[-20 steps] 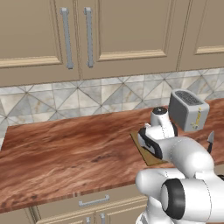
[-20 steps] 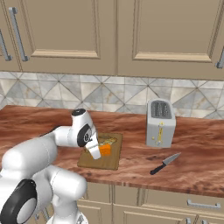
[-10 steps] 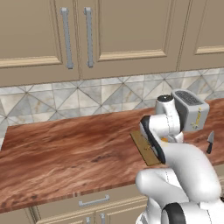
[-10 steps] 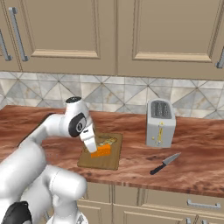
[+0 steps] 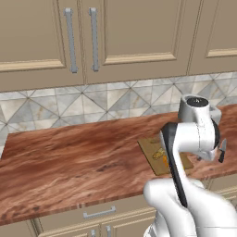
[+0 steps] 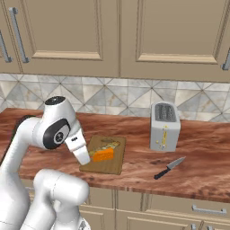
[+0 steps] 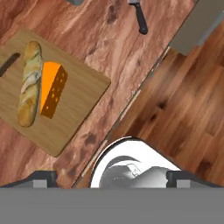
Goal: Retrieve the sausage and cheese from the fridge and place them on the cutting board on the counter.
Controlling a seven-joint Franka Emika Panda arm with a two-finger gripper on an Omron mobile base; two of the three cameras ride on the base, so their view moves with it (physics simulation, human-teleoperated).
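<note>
Orange cheese (image 7: 51,89) flat on cutting board (image 7: 81,100), touching a baguette (image 7: 29,83); pincer (image 7: 105,177) spread wide, holding nothing.

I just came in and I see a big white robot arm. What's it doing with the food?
The robot arm is at the kitchen counter. An orange cheese wedge lies on the cutting board, right beside a long loaf of bread. The robot's fingers are open and empty, so it isn't holding anything right now, and its hand is up above the counter's front edge. A knife and a toaster sit further along the counter.
</note>
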